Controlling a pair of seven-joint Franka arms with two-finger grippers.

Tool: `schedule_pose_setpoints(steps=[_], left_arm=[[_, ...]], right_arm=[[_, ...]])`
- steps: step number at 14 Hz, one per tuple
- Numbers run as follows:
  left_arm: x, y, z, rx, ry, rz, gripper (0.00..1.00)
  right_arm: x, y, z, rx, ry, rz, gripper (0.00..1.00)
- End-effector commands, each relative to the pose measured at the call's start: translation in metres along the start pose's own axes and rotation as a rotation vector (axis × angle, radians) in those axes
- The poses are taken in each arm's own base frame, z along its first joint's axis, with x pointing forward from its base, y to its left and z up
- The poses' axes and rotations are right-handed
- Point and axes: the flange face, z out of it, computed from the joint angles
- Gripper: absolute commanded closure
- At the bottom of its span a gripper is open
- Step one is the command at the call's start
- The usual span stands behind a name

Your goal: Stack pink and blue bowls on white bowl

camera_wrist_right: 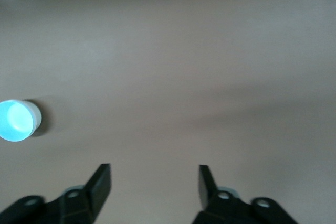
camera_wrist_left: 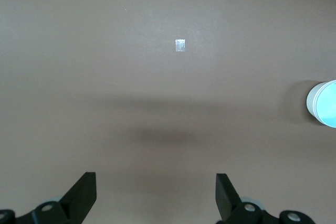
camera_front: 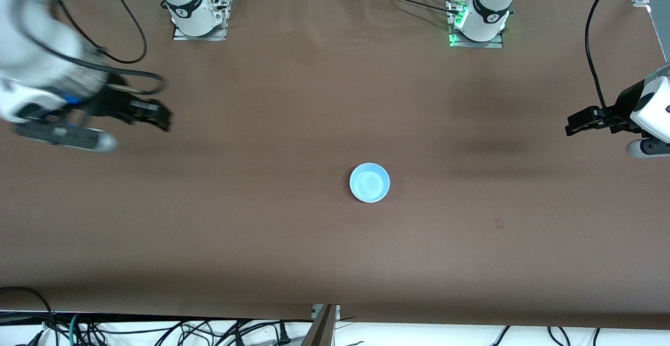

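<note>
The blue bowl (camera_front: 369, 182) sits upright near the middle of the brown table (camera_front: 293, 241). In the wrist views a white wall (camera_wrist_left: 313, 101) shows below its blue inside (camera_wrist_right: 14, 120), which fits the white bowl underneath it. The pink bowl is hidden. My right gripper (camera_front: 163, 118) hangs over the table toward the right arm's end, well away from the bowl, with its jaws open and empty (camera_wrist_right: 154, 170). My left gripper (camera_front: 571, 125) waits over the left arm's end of the table, open and empty (camera_wrist_left: 155, 176).
A small pale tape patch (camera_wrist_left: 180, 45) lies on the table near the left gripper. Both arm bases (camera_front: 199, 16) (camera_front: 479, 21) stand along the table's farthest edge. Cables (camera_front: 157, 330) lie below the nearest edge.
</note>
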Motion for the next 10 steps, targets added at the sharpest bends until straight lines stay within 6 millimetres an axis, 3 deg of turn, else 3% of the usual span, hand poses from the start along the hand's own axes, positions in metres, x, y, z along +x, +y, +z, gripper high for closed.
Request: schedule_pose_setpoints(steps=[1, 3, 6, 10], left_arm=[[0.002, 0.000, -0.005, 0.014, -0.002, 0.016, 0.00], [0.002, 0.001, -0.005, 0.014, -0.002, 0.018, 0.00], [0.002, 0.000, -0.005, 0.014, -0.002, 0.016, 0.00], [0.002, 0.001, -0.005, 0.014, -0.002, 0.018, 0.00]], right_arm=[[0.001, 0.059, -0.024, 0.019, -0.011, -0.015, 0.01], [0.006, 0.094, -0.032, 0.025, -0.012, 0.009, 0.02], [0.012, 0.133, -0.036, 0.049, -0.020, 0.027, 0.01], [0.030, 0.178, -0.018, 0.056, -0.052, -0.002, 0.01]])
